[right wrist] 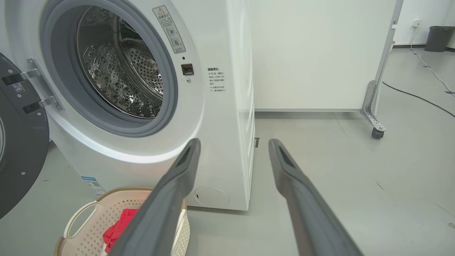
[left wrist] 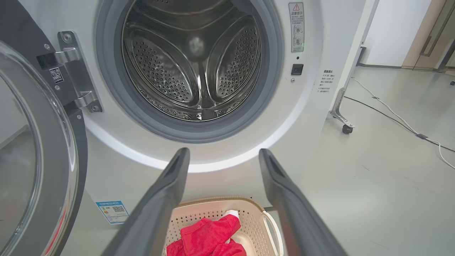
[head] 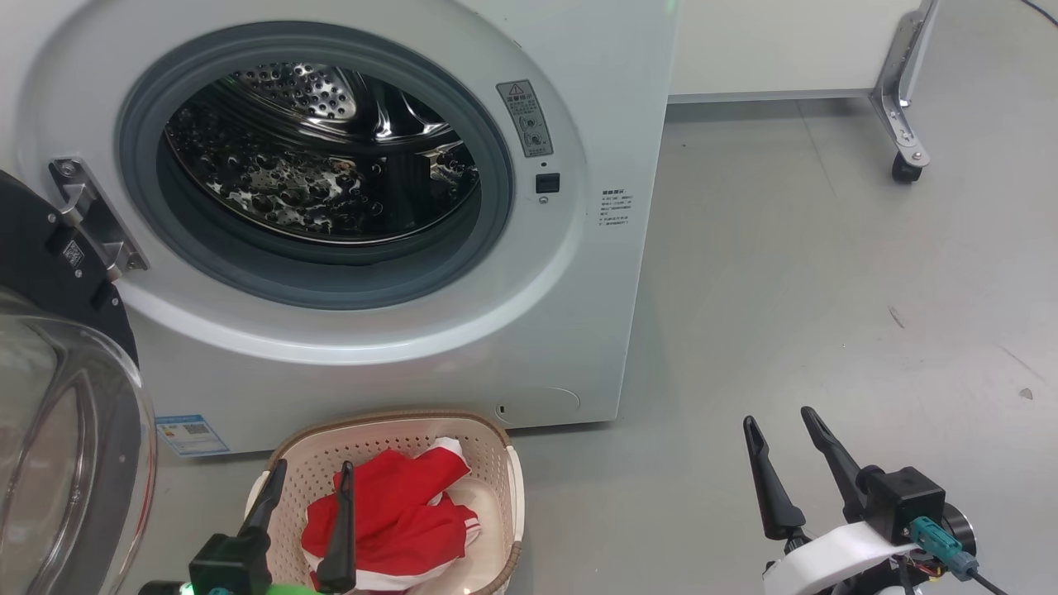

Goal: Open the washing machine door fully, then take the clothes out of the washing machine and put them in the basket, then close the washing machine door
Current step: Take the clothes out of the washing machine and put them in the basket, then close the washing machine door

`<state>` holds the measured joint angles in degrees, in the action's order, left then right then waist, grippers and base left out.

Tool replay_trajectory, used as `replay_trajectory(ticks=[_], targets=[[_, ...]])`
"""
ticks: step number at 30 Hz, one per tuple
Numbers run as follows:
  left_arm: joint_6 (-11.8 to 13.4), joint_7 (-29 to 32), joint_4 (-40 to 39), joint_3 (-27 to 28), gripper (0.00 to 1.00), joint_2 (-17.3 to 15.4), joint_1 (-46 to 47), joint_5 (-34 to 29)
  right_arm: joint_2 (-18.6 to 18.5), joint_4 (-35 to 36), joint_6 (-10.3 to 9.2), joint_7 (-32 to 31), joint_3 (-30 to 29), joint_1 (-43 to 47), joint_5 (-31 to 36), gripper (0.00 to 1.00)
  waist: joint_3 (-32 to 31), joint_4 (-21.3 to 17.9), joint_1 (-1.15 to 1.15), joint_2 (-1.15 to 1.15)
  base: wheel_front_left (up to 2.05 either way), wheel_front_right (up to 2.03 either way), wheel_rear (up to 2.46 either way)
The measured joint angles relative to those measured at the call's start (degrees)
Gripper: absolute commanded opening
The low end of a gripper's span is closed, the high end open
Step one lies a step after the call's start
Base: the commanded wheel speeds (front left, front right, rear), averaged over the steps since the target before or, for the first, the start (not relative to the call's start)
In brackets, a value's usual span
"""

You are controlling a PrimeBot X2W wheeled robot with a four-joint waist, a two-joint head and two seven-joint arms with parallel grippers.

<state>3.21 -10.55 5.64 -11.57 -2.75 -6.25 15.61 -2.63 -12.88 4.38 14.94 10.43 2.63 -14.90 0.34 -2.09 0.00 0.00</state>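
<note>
The white washing machine (head: 570,273) stands with its round door (head: 58,430) swung wide open to the left on its hinge (head: 91,219). Its steel drum (head: 322,157) shows no clothes inside. The red clothes (head: 397,516) with white trim lie in the cream basket (head: 496,463) on the floor before the machine. My left gripper (head: 312,478) is open above the basket's near side, nothing between its fingers. My right gripper (head: 779,420) is open over bare floor to the right. The left wrist view shows the basket (left wrist: 249,213), the clothes (left wrist: 209,234) and the drum (left wrist: 192,60).
A white panel on a castor leg (head: 905,124) stands behind the machine to the right. Grey floor (head: 826,289) spreads to the right of the machine. Cables (left wrist: 398,121) run over the floor farther right, and a dark bin (right wrist: 439,37) stands by the far wall.
</note>
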Motion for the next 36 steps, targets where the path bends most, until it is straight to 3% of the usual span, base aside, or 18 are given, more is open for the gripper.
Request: replay_trajectory(ticks=[36], targets=[[1.63,3.96,-8.35,-0.01,1.0,-0.63,-4.08,-1.09,0.07,1.31,-0.49,0.0,0.6,1.13,0.0,1.0,-0.1,-0.3,0.0,0.0,-0.1,0.1,0.0]])
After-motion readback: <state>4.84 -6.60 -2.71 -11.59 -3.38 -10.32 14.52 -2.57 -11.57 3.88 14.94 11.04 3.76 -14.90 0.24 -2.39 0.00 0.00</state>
